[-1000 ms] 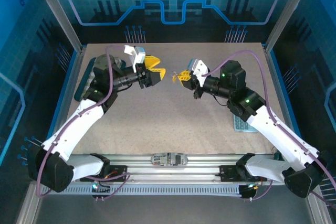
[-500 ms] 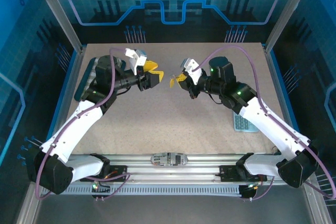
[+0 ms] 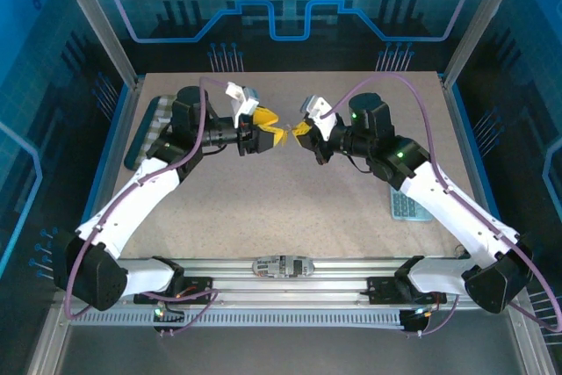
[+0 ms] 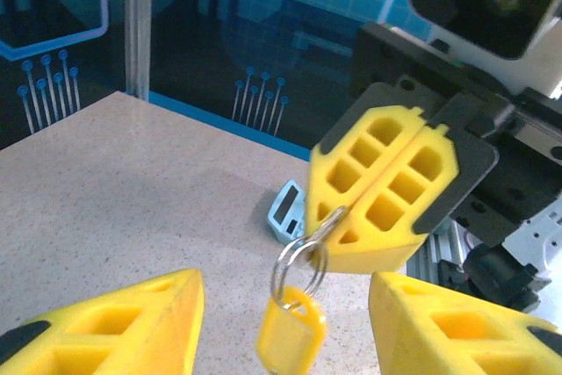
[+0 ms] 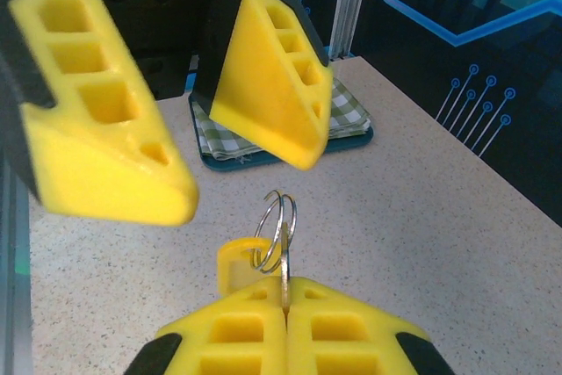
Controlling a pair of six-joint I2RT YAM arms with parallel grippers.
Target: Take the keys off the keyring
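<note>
Table (image 3: 290, 208): a beige speckled top inside a blue-walled enclosure.
Left arm (image 3: 132, 204): white and black. It reaches from the near left corner toward the far middle of the table.
Right arm (image 3: 448, 204): it reaches from the near right corner toward the same far middle area.
Checked cloth (image 3: 156, 116): green and white, folded, lying on a dark teal mat at the far left of the table.
Pale blue device (image 3: 406, 206): a small flat item on the table at the right, partly under the right arm.
Left gripper (image 5: 239, 173): raised above the table, with its yellow fingers spread apart and holding nothing. It faces the right gripper, close to the keyring but apart from it.
Right gripper (image 4: 342, 221): its yellow fingers are pressed together, clamped on a metal key on the keyring.
Keyring (image 4: 294, 300): held in the air over the far middle of the table, at the right gripper's tips and between the two grippers.
Yellow tag (image 4: 290, 333): it hangs from the ring below the right gripper's fingertips.
Ring (image 5: 279, 233): a silver double coil on the key that sticks out of the seam between the closed fingers.
</note>
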